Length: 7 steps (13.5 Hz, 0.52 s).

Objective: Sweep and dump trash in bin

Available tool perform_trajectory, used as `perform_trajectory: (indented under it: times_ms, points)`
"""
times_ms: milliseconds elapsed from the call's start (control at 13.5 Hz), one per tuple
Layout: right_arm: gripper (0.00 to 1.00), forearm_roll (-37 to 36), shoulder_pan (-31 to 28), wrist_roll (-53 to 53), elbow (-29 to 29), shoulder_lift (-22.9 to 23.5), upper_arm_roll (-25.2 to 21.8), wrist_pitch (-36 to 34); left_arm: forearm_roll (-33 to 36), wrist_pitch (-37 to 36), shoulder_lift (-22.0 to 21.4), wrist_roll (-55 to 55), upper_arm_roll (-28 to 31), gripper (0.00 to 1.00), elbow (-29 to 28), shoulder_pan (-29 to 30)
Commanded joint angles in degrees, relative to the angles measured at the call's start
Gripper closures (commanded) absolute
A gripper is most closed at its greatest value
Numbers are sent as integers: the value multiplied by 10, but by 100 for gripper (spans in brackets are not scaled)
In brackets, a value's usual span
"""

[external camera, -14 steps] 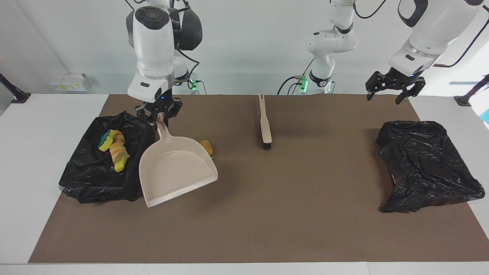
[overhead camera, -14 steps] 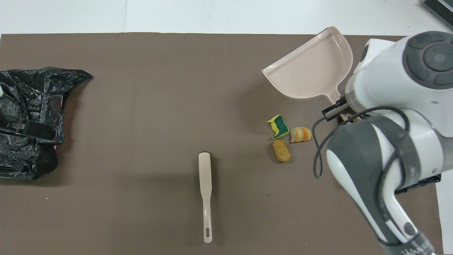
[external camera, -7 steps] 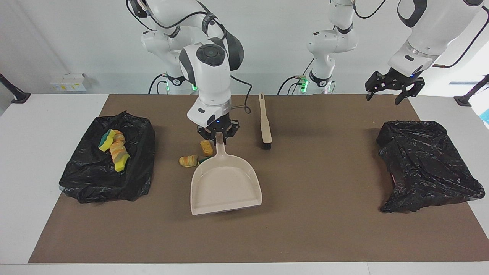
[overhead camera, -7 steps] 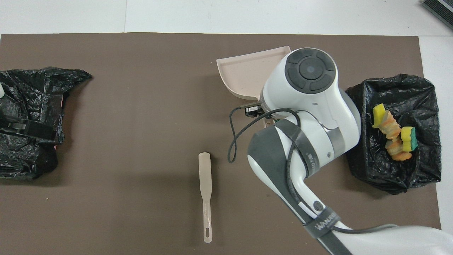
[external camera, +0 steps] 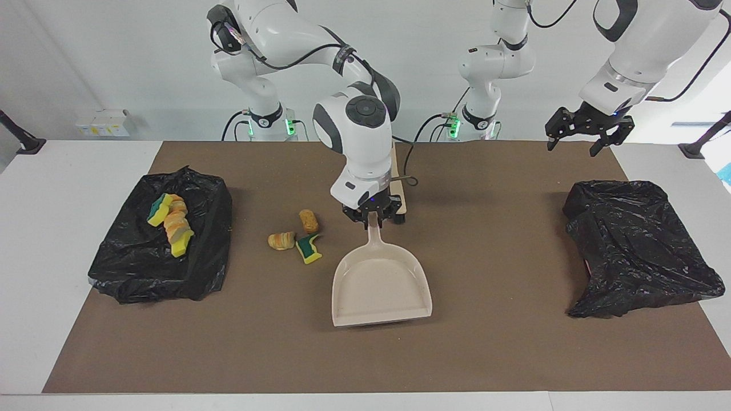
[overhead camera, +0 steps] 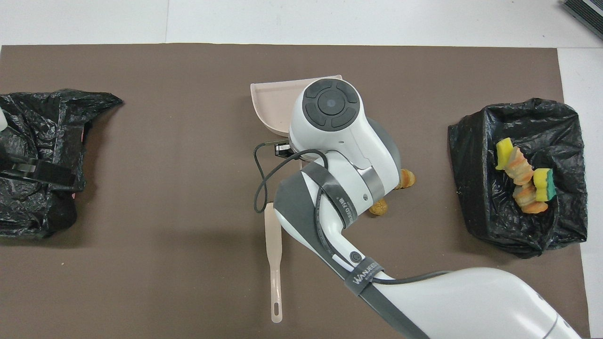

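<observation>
Fingers first: our right gripper (external camera: 372, 216) is clamped on the handle of the beige dustpan (external camera: 381, 283), whose pan hangs above the brown mat (external camera: 365, 354) with its open lip pointing away from us, while our left gripper (external camera: 578, 137) hangs with its fingers spread wide and holding nothing, waiting above the mat's edge at the left arm's end of the table. Taking the facing view from its left edge, we find a black bin bag (external camera: 131, 268) at the right arm's end of the table, and on top of it a row of trash chunks (external camera: 169, 224), yellow, orange-striped and one green-and-yellow. Next come three loose chunks on the mat between that bag and the dustpan: an orange-striped chunk (external camera: 280, 240), a beige chunk (external camera: 309, 221) slightly nearer to us, and a green-and-yellow chunk (external camera: 309, 249) just beside both. None of these three touches the dustpan. Our right arm reaches over the middle of the mat and in the overhead view it covers most of the pan and part of the loose chunks. Close by its gripper lies the brush (overhead camera: 273, 263), its handle pointing toward us. At the left arm's end rests a second black bag (external camera: 634, 251), crumpled and with no trash showing on it.
</observation>
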Motion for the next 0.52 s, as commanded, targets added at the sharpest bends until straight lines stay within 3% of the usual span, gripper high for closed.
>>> perform_trajectory:
  times_ms: [0, 444]
  points:
    - [100, 6, 19, 33, 23, 30, -2, 24, 9, 15, -17, 3, 1, 0, -22, -4]
    - [100, 13, 24, 35, 16, 50, -1, 48, 9, 14, -17, 3, 1, 0, -23, -4]
